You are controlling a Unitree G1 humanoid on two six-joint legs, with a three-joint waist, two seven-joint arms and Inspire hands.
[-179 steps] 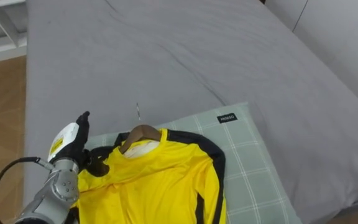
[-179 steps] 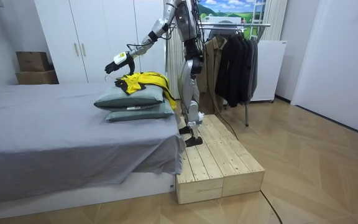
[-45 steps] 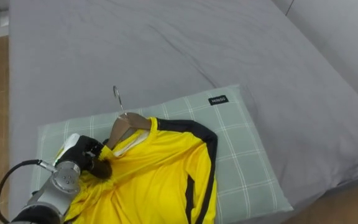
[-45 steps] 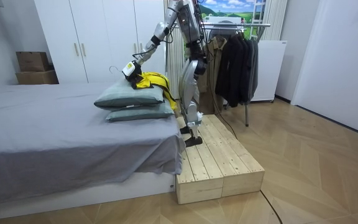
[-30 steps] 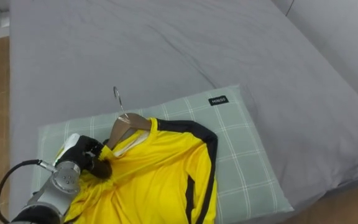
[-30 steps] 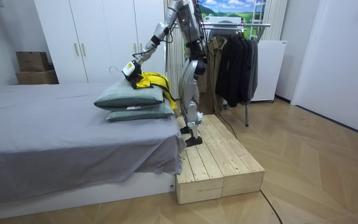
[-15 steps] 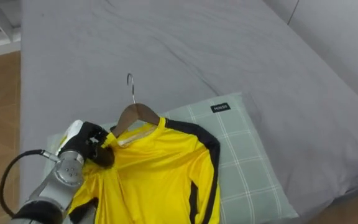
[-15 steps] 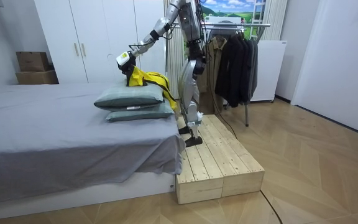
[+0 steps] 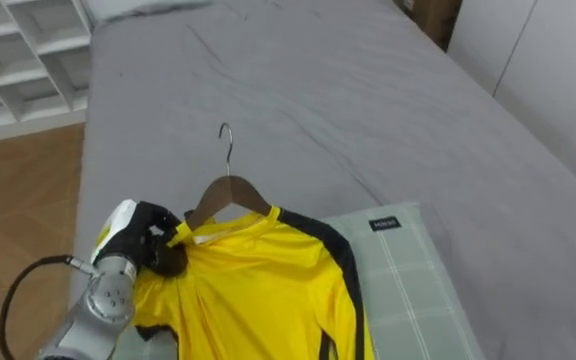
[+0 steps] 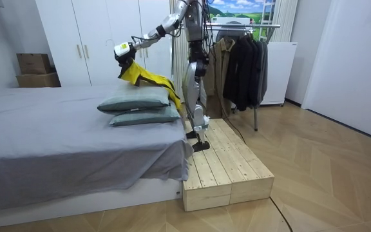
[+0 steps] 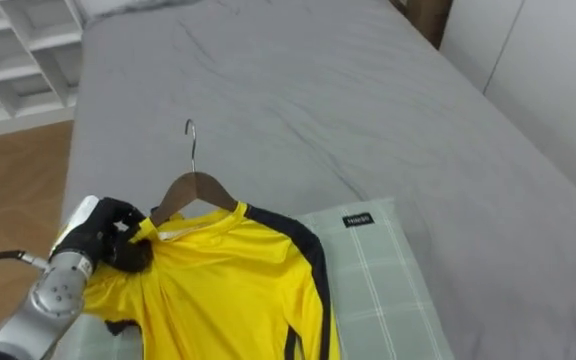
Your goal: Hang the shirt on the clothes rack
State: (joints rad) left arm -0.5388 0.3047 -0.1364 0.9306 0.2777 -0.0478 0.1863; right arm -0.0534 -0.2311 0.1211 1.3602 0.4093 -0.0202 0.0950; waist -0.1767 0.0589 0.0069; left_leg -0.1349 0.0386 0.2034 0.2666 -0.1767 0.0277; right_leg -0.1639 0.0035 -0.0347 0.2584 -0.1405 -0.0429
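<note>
- Yellow shirt (image 9: 253,290) already sits on its wooden hanger (image 9: 226,192), held above the pillow (image 9: 413,275).
- Left hand (image 9: 143,238) clenches the hanger's shoulder end (cloth bunched in).
- Left, I judge: carrying it to the clothes rack (image 10: 263,26) behind and hooking it on.

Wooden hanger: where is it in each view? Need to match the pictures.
Left eye view: hanger left of centre, hook up, inside the yellow shirt; left hand shut on the shirt's shoulder.
Right eye view: same, slightly further left.
Room view: too small to tell apart; it is at the shirt's top by the raised hand, upper left of centre.
Shared landmark: green checked pillow below the shirt.
</note>
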